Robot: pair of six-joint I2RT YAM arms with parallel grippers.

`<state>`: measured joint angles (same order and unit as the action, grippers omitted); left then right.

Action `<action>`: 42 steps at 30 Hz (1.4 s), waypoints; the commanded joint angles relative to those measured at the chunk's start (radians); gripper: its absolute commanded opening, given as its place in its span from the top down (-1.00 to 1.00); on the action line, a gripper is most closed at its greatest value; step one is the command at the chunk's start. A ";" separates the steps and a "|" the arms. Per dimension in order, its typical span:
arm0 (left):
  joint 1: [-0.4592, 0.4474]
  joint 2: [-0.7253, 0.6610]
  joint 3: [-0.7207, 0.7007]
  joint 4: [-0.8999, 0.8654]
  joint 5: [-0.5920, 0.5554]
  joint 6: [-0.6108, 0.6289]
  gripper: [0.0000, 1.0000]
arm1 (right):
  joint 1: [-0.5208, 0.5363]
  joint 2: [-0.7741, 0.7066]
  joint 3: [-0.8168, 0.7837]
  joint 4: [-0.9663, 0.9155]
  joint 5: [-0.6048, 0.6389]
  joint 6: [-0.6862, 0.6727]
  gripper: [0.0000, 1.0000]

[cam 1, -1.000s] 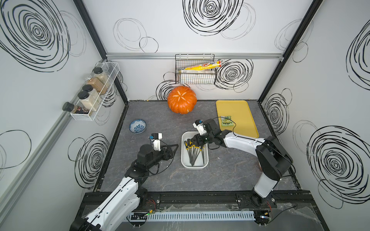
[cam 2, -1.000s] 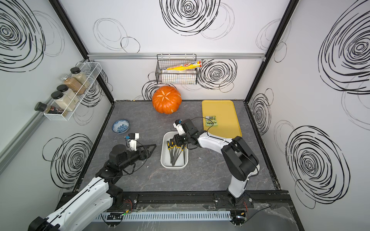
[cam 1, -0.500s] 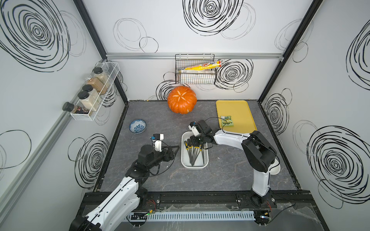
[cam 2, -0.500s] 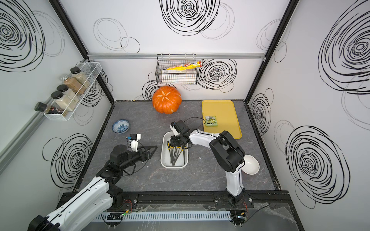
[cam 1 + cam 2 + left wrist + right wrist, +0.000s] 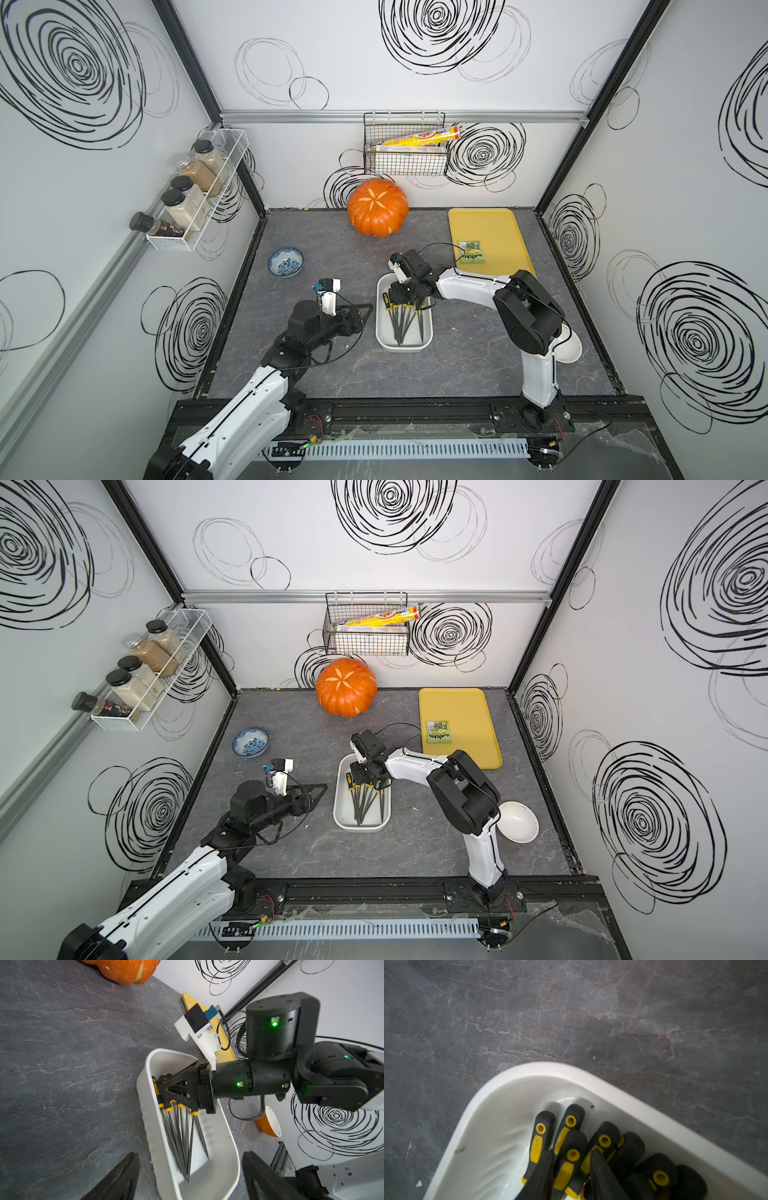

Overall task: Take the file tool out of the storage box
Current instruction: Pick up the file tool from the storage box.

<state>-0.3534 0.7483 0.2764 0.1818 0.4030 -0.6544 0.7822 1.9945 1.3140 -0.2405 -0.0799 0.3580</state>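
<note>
As files lie in storage box — R gripper's at handles.

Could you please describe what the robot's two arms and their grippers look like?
The left arm and right arm have white shells and black cylindrical joints; the right's show green lights. The left gripper and right gripper have black triangular open-frame fingers. White brackets carry wrist cameras; black cables loop alongside.

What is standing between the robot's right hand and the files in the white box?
Nothing visible. The right hand reaches into the white box, right among the black-and-yellow handles of the files. The files lie bunched together, so neighbours crowd any single one.
</note>
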 commanded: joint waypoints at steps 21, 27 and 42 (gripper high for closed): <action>-0.005 0.025 0.008 0.037 0.042 0.007 -0.70 | 0.007 -0.061 0.051 -0.041 -0.003 0.059 0.74; -0.005 0.018 -0.001 0.089 0.128 -0.001 -0.67 | 0.005 -0.107 0.086 -0.040 -0.002 0.041 0.79; -0.157 0.043 -0.001 0.203 0.151 -0.003 -0.63 | -0.009 -0.407 -0.167 0.459 -0.426 0.154 0.88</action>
<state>-0.4618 0.7734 0.2474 0.3538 0.6048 -0.6880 0.7753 1.6001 1.1721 0.0750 -0.3706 0.4549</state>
